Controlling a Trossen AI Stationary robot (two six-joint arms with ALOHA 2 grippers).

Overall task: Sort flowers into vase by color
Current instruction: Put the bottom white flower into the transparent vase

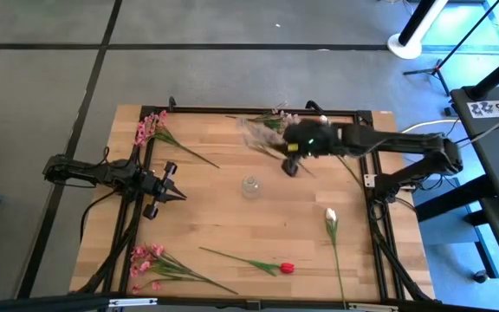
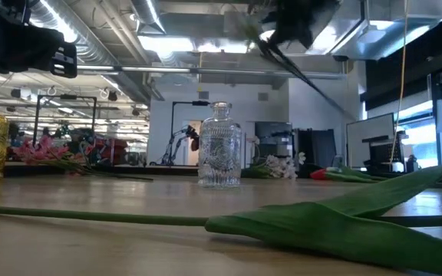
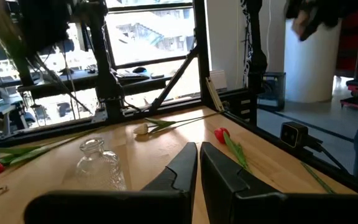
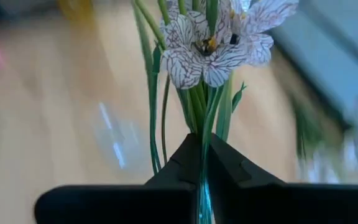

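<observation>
One clear vase [image 1: 250, 185] stands mid wooden table [image 1: 215, 217], flowers [image 1: 158, 264] scattered.

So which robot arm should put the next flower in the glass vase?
Probably the right one. The right gripper is already shut on a white flower sprig, held in the air up near the clear glass vase. The left gripper holds nothing and waits at the table's left side.
</observation>
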